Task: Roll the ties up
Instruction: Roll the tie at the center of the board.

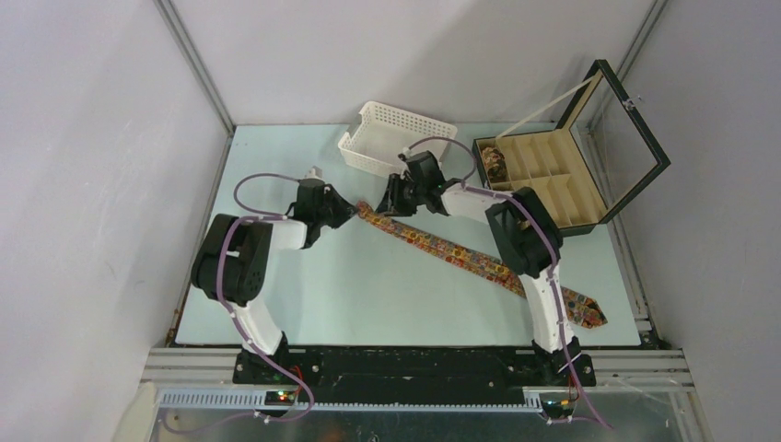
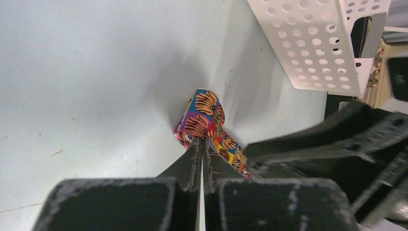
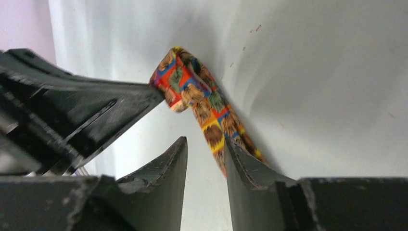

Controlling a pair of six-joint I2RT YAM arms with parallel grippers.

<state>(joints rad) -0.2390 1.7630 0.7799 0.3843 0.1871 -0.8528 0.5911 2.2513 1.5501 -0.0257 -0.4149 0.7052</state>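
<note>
One patterned tie (image 1: 460, 250) lies flat in a diagonal across the table, from its narrow end at centre to its wide end at the front right. My left gripper (image 1: 347, 210) is shut on the narrow end, which is folded over into a small loop (image 2: 202, 113) at my fingertips (image 2: 202, 140). My right gripper (image 1: 390, 201) is open just beside it. In the right wrist view the tie (image 3: 192, 91) runs from the left gripper's fingers (image 3: 106, 108) down past my right gripper (image 3: 204, 142) and under its right finger. A rolled tie (image 1: 495, 164) sits in the black box.
A white perforated basket (image 1: 396, 138) stands just behind both grippers and shows in the left wrist view (image 2: 317, 43). A black compartmented box (image 1: 553, 180) with its glass lid raised stands at the back right. The table is fenced by walls.
</note>
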